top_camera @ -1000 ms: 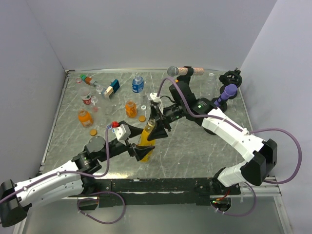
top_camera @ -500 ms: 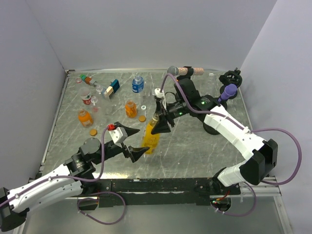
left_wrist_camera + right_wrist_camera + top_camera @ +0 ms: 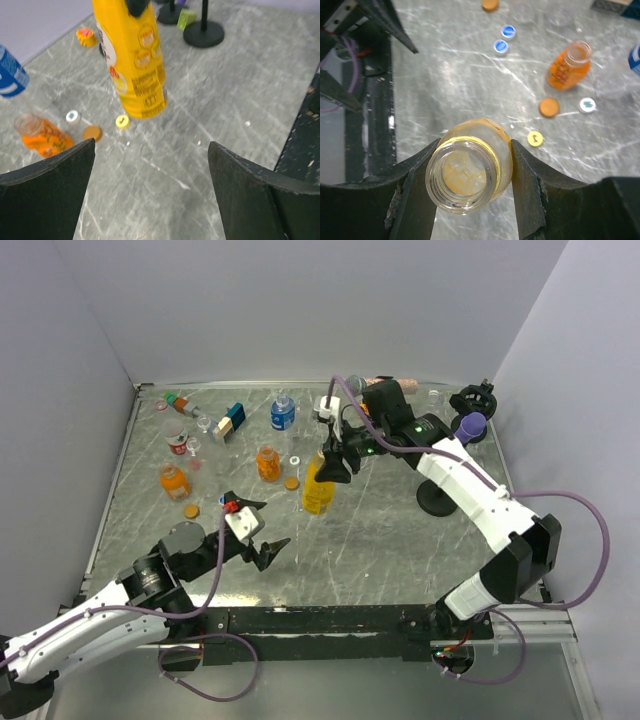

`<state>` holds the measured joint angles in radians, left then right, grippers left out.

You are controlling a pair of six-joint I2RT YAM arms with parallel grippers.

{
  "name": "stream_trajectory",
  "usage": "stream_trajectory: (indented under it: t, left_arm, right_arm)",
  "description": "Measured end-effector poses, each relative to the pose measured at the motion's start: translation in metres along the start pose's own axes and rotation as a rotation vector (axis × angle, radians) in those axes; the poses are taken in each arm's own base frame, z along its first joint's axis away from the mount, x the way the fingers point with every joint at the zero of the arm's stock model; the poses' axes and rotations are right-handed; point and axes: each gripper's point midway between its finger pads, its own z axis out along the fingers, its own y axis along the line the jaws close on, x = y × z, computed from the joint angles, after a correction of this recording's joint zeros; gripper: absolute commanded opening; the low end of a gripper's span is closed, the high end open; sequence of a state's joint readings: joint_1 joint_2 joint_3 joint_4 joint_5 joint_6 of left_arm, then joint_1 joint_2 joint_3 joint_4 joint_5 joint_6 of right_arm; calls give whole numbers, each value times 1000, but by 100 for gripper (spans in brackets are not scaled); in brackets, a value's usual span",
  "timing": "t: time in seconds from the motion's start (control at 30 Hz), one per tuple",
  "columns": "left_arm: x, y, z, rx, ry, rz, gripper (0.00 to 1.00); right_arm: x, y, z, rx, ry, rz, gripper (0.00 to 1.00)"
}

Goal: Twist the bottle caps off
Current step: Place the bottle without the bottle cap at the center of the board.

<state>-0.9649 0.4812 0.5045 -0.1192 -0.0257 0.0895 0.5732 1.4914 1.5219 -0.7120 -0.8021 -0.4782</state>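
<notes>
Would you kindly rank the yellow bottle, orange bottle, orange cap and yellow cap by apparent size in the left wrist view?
1. yellow bottle, clearly largest, even with its top cropped.
2. orange bottle.
3. orange cap and yellow cap: nearly alike, the orange perhaps slightly larger.

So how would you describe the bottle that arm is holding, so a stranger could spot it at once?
Start at the middle of the grey marbled table, where the right gripper grips the yellow bottle by its neck. It is taller than the squat orange bottles to its left. It is also the only yellow one, and its mouth stands open with no cap on.
</notes>
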Motion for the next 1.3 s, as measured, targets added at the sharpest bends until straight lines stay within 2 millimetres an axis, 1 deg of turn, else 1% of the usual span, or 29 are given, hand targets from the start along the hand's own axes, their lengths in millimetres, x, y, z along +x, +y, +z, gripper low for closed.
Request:
stream_trajectory:
  t: [0.17,0.3,0.4,0.53,0.73,0.83,1.0,1.17,1.3]
  left_arm:
    - [27,4,3,-24,100,31,97]
    - [39,7,3,-39,151,40,97]
    - [42,11,1,-58,162,48,97]
    - [40,15,-1,-79,155,57,97]
    - [39,20,-3,-108,151,61,97]
    - [42,21,-2,-112,161,62,97]
    - [45,22,-1,-116,176,62,97]
    - [46,24,-1,-121,177,61,97]
    - [48,24,-1,-124,183,61,97]
  right_arm:
    - [6,-24,9,52,53,5,23]
    - [6,-50,19,94,82,5,23]
    - [9,-71,28,133,107,4,23]
    - [17,-93,35,174,137,17,24]
    - [37,-123,48,228,174,42,26]
    - [45,-133,53,249,187,52,27]
    - [52,-147,65,270,184,56,31]
    - [54,-155,72,283,175,61,35]
    - [56,-159,76,290,168,68,41]
